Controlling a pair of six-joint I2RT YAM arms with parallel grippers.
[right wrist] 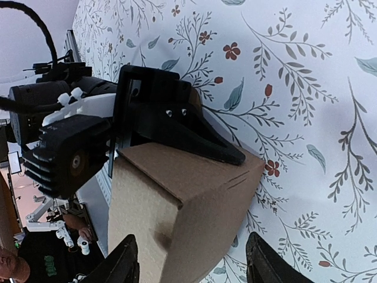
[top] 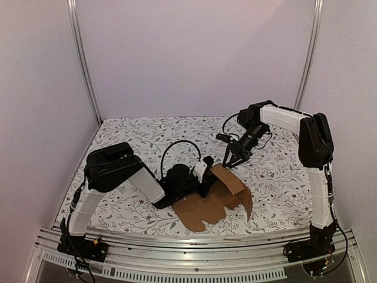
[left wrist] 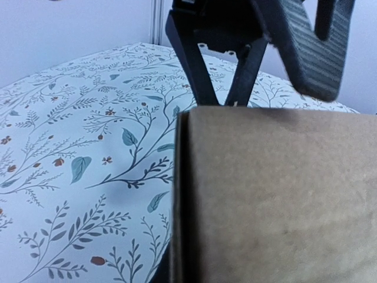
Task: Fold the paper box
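Lying near the middle of the floral cloth [top: 141, 138], toward the near edge, the paper box [top: 206, 209] is partly folded: several flat panels and rounded tabs rest on the cloth, while one part stands up as a creased corner. The left gripper [top: 206, 181] reaches in from the left and is clamped tight on that raised cardboard (one black finger [right wrist: 200, 138] lies flat along its outer face in the right wrist view). The right gripper [top: 231, 166] hangs just over the far side of the raised part, jaws spread wide, a finger to either side of the corner, gripping nothing.
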